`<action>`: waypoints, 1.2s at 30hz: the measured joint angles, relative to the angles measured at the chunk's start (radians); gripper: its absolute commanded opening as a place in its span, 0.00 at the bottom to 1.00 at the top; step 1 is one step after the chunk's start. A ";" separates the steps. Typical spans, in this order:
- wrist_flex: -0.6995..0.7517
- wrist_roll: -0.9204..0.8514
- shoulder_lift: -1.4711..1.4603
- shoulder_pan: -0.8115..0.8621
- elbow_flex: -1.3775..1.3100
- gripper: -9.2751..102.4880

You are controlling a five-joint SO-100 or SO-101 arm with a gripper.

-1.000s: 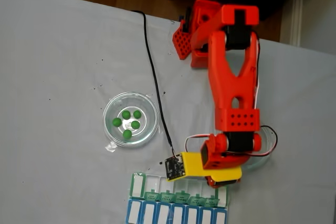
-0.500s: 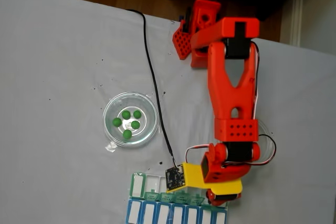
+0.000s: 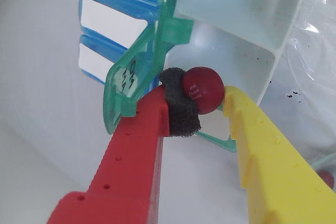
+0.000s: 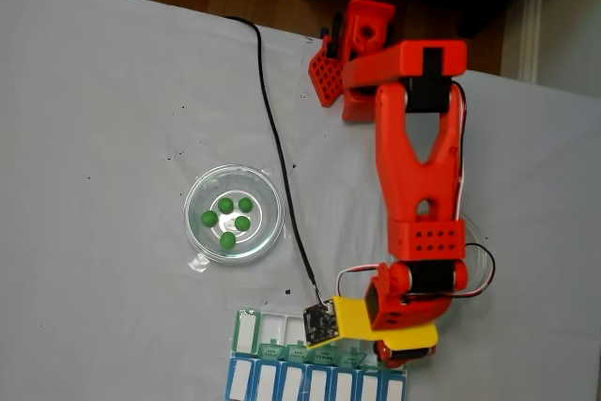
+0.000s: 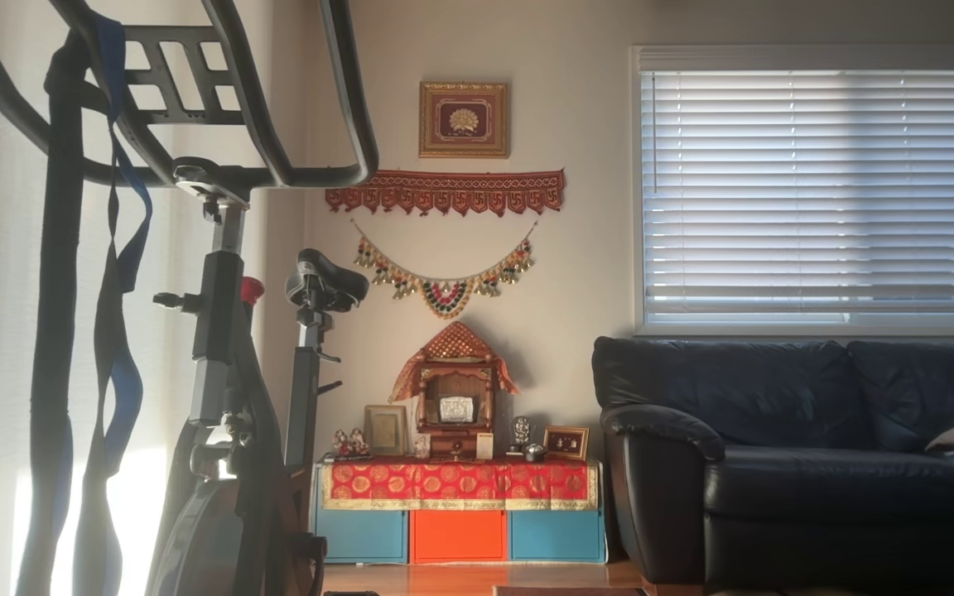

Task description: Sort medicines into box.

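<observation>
In the wrist view the pincer (image 3: pixel 210 100) is clamped on a dark red ball (image 3: pixel 203 89) over the box's (image 3: pixel 247 40) white compartments, an open green lid (image 3: pixel 137 77) crowding its red finger (image 3: pixel 131 150); blue-lidded row (image 3: pixel 113 22) beyond.

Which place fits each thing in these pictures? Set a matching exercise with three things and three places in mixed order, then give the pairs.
Things:
1. dark red ball
2. green balls
3. blue-lidded row

Places:
A. in the clear round dish, fixed view
B. along the bottom edge, below the green-lidded box, fixed view
C. held in the end effector above an open compartment, wrist view

Pairs: 1-C, 2-A, 3-B
</observation>
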 measured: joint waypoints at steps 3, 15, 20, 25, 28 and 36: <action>0.000 -0.003 -0.002 0.000 0.000 0.09; 0.051 -0.003 -0.043 0.000 -0.035 0.21; 0.114 -0.017 -0.063 0.008 -0.078 0.28; 0.147 -0.028 -0.063 0.014 -0.097 0.30; 0.172 -0.028 -0.063 0.008 -0.106 0.30; 0.201 -0.028 -0.063 0.008 -0.126 0.30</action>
